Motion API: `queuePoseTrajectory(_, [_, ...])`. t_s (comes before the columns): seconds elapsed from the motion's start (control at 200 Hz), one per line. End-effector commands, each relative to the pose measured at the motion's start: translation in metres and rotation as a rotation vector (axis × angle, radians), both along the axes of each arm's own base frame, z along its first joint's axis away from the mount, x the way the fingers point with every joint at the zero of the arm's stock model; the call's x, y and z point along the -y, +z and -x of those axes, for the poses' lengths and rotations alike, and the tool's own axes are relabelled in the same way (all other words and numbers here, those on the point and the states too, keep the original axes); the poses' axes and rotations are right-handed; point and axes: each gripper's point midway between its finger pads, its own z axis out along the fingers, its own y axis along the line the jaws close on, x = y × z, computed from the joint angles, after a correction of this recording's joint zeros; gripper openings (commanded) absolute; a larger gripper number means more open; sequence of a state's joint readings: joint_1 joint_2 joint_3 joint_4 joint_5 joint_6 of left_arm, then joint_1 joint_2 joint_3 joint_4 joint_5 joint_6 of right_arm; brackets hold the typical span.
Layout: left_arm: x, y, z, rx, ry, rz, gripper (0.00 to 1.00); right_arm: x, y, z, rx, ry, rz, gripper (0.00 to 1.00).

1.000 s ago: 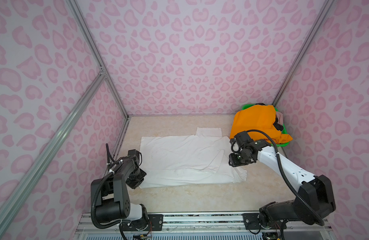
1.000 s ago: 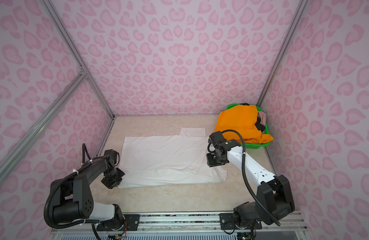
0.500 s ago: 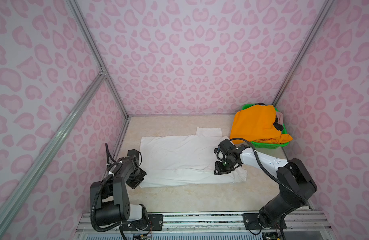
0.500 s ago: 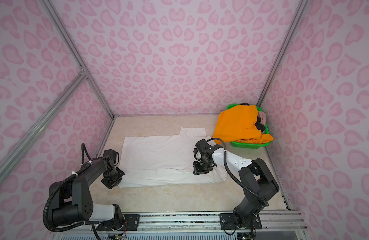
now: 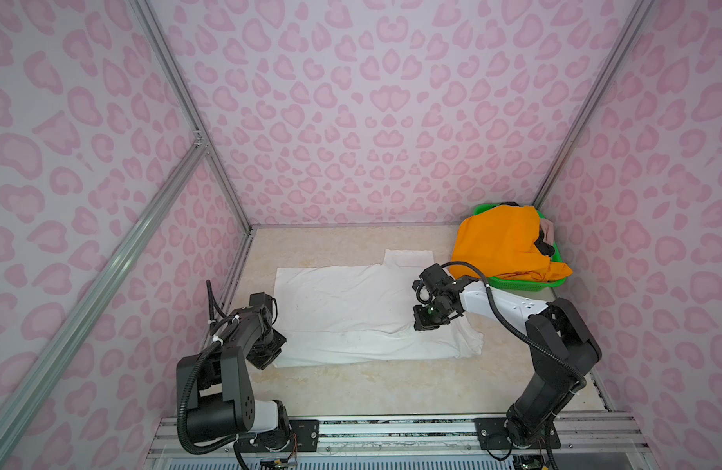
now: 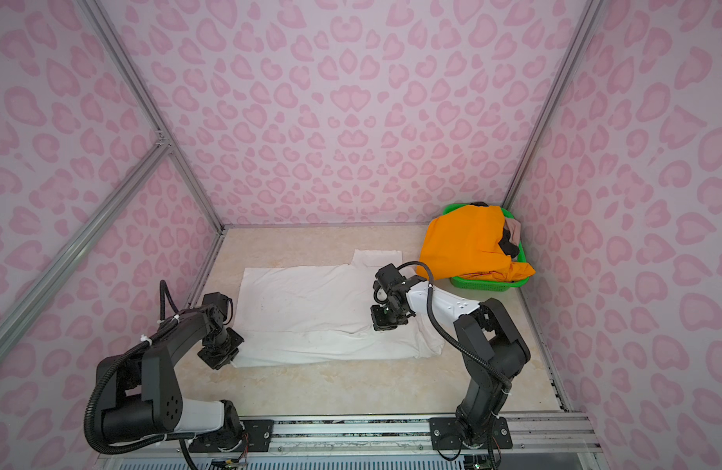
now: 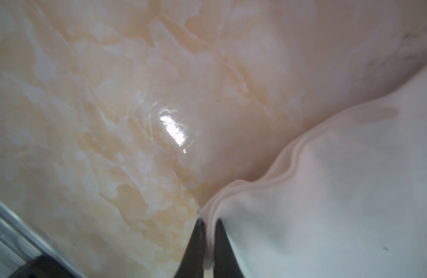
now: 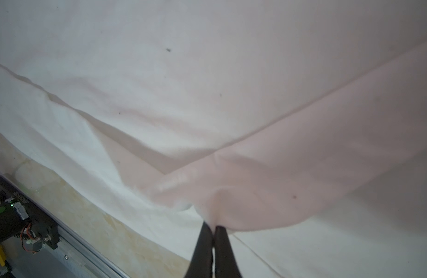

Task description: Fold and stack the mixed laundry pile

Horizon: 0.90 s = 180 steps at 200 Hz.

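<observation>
Early days here: only the shirt point(image 5: 343, 309) is out, lying flat on the table point(image 5: 351, 390) between the two pincers. A strip along one long edge looks doubled over, but it is no neat packet yet. The left pincer point(image 7: 209, 222) is pressed together on the shirt's edge at a corner. The right pincer point(image 8: 213, 226) pinches a raised fold of the same shirt, jaws almost meeting through the cloth. I judge the first garment mid-fold, with nothing stacked.

Just beyond the right pincer sits the basket point(image 5: 514, 285), holding the rest. The shorts point(image 5: 501, 244) drape over the top and spill past the rim. A black piece point(image 5: 542, 246) and a beige-pink piece point(image 5: 548, 230) are tucked at the side away from the pincer. All three await folding.
</observation>
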<state>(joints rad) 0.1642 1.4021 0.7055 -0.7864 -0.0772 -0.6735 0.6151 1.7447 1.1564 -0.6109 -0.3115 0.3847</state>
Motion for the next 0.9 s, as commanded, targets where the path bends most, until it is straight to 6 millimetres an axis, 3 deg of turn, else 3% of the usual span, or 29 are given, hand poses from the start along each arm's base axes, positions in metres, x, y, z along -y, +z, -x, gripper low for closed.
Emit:
queuePoseTrajectory(0.0, [-0.002,0.002,-0.003,0.019,-0.005,-0.012,0.11,0.000,0.002,-0.012,0.030,0.029,0.046,0.00])
queuePoseTrajectory(0.285, [-0.001,0.002,-0.004,0.017,-0.007,-0.005,0.11,-0.026,0.002,-0.059,0.101,0.096,0.075,0.00])
queuePoseTrajectory(0.45, [-0.001,0.002,-0.004,0.018,-0.009,-0.006,0.11,-0.044,-0.004,-0.069,0.144,0.194,0.078,0.00])
queuePoseTrajectory(0.47, [-0.001,0.001,-0.003,0.015,-0.008,-0.005,0.11,-0.052,0.006,-0.076,0.177,0.207,0.057,0.00])
queuePoseTrajectory(0.535, [-0.001,0.001,-0.004,0.014,-0.009,-0.004,0.11,-0.060,0.010,-0.078,0.197,0.243,0.039,0.00])
queuePoseTrajectory(0.605, [-0.001,0.001,-0.004,0.014,-0.010,-0.002,0.10,-0.065,0.010,-0.077,0.195,0.265,0.038,0.06])
queuePoseTrajectory(0.69, [-0.001,0.001,-0.004,0.015,-0.011,-0.001,0.10,-0.061,0.009,-0.076,0.190,0.275,0.063,0.24])
queuePoseTrajectory(0.77, [0.000,0.001,-0.004,0.015,-0.010,0.001,0.10,-0.053,0.015,-0.074,0.214,0.275,0.079,0.34])
queuePoseTrajectory(0.84, [0.000,0.000,-0.004,0.014,-0.013,0.003,0.10,-0.046,0.030,-0.076,0.251,0.247,0.065,0.38])
queuePoseTrajectory(0.895, [0.000,0.000,-0.005,0.012,-0.014,0.004,0.10,-0.029,0.031,-0.071,0.239,0.207,0.074,0.40])
